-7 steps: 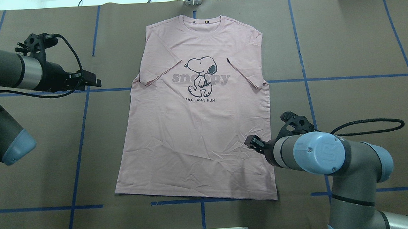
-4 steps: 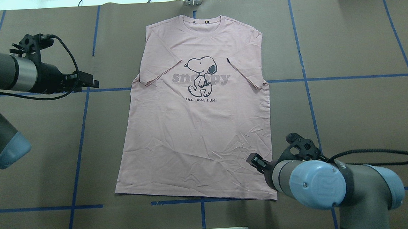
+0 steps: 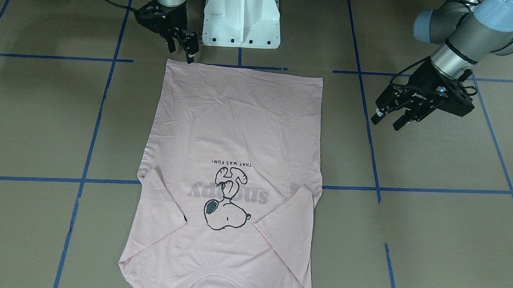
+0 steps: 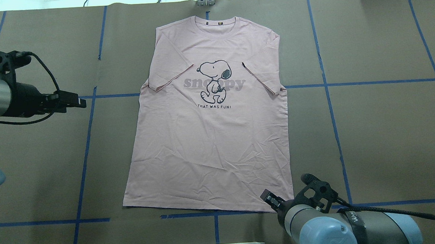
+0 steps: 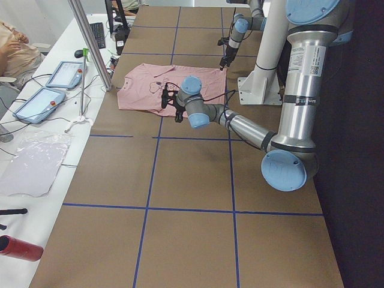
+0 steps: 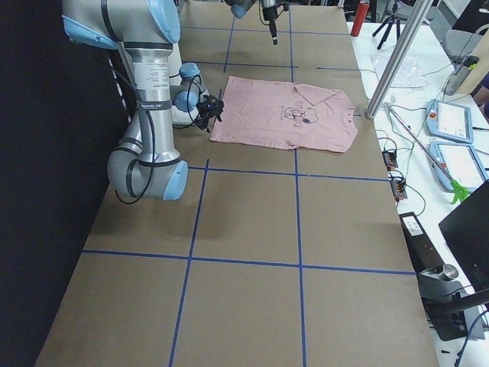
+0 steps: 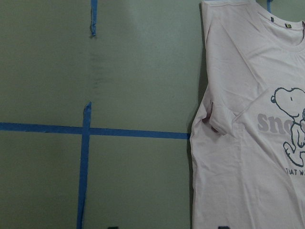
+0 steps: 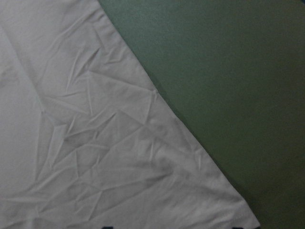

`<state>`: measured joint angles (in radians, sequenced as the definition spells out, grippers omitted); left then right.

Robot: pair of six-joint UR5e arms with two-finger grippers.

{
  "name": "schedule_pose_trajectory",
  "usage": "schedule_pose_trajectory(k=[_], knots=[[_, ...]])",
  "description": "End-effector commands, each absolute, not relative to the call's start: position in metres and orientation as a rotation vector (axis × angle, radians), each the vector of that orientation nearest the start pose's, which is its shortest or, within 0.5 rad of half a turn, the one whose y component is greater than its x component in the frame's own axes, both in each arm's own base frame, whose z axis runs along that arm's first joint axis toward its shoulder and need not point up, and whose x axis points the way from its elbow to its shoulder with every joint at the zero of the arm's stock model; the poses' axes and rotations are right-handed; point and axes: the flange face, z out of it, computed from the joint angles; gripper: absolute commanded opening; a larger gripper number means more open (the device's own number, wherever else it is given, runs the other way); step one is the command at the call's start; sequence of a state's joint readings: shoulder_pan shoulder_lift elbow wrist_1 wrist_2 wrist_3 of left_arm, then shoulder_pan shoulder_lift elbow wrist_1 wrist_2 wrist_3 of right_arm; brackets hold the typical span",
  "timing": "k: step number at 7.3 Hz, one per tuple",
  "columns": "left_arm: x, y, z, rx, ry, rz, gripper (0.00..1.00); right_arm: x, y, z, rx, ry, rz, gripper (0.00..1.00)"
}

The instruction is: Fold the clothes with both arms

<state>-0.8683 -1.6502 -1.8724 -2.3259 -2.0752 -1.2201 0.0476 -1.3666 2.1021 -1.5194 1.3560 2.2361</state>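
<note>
The pale pink T-shirt (image 4: 211, 144) lies flat on the brown table, print up, collar at the far side, both sleeves folded inward. It also shows in the front view (image 3: 235, 129). My right gripper (image 4: 265, 195) is open and empty, hovering over the shirt's near right hem corner; in the front view (image 3: 181, 55) it is at the top left corner of the shirt. The right wrist view shows that corner (image 8: 95, 143). My left gripper (image 4: 79, 103) is open and empty, well left of the shirt, level with the left sleeve (image 7: 217, 117); it also shows in the front view (image 3: 384, 124).
The white pedestal base (image 3: 242, 18) stands just in front of the shirt's hem. Blue tape lines (image 4: 88, 136) grid the brown table. A metal post (image 5: 90, 42), tablets (image 5: 63, 75) and cables sit along the far table side.
My right gripper has moved back along the shirt's right edge to the near hem corner. My left gripper has drawn back to the left, away from the shirt. The shirt has not moved.
</note>
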Motion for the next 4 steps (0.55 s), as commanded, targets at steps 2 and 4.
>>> schedule_pose_trajectory(k=[2, 4], knots=[[0.272, -0.450, 0.377, 0.262, 1.183, -0.185, 0.76, -0.507, -0.178, 0.340, -0.026, -0.779, 0.759, 0.84], [0.273, -0.449, 0.376, 0.262, 1.186, -0.184, 0.77, -0.509, -0.177, 0.349, -0.020, -0.757, 0.756, 0.79]])
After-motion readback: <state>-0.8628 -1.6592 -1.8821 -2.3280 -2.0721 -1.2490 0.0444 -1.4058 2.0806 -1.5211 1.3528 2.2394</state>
